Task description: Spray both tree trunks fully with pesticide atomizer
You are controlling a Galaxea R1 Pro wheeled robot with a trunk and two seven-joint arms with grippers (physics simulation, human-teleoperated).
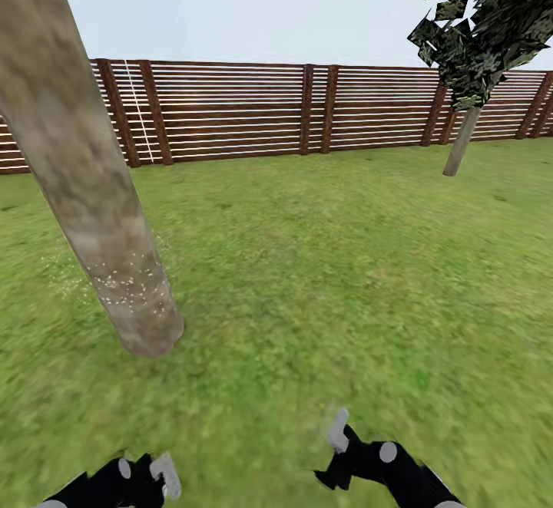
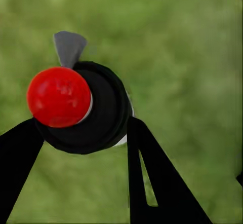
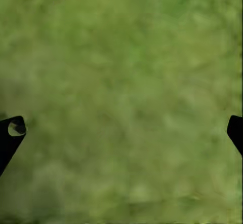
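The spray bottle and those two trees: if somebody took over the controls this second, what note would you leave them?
Left gripper: shut on the pesticide atomizer, red top toward the camera.
Right gripper: open, holding nothing, over the lawn.
Near tree trunk: close ahead on the left, with pale specks low on the bark, apparently spray; most of the bark above looks bare.
Far tree: by the fence, no specks visible from here.
Left: probably finish the near trunk, then drive to the far one.
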